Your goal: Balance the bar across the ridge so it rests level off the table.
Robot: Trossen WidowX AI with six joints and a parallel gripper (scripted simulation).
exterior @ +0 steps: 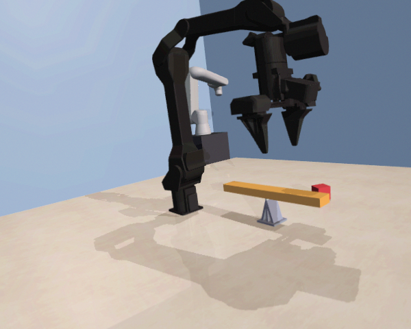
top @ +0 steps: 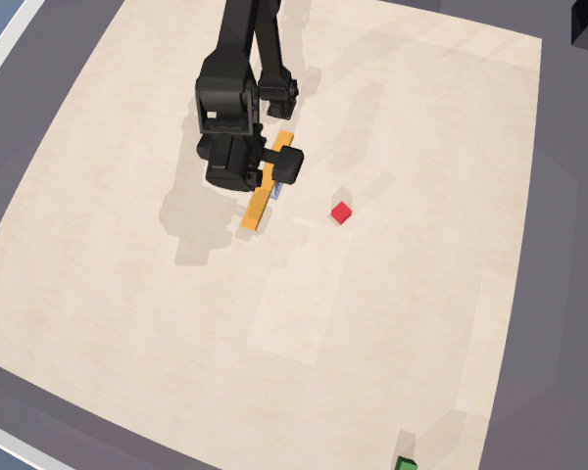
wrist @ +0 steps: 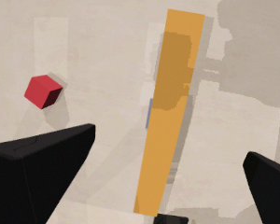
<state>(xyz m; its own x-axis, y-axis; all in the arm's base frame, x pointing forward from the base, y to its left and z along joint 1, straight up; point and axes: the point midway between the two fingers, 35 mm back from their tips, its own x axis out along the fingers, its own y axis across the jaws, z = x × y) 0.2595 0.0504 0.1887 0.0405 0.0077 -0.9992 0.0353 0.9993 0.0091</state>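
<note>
The orange bar (top: 259,205) (exterior: 276,191) (wrist: 170,117) lies across the top of the pale blue-grey ridge (top: 275,191) (exterior: 272,212) (wrist: 149,113). Both bar ends are clear of the table in the exterior view, and the bar looks about level. The ridge stands upright under the bar's middle part; the contact line on top is hidden by the bar. My gripper (exterior: 280,149) (wrist: 171,146) is wide open and empty, above the bar and not touching it. In the wrist view its fingers stand to either side of the bar. In the top view the fingertips are hidden under the arm.
A red cube (top: 341,212) (exterior: 320,189) (wrist: 41,91) lies on the table beside the bar. A green block (top: 406,464) is at the bottom edge of the top view. The arm's base (exterior: 187,198) stands near one bar end. A white robot (exterior: 201,122) stands in the background.
</note>
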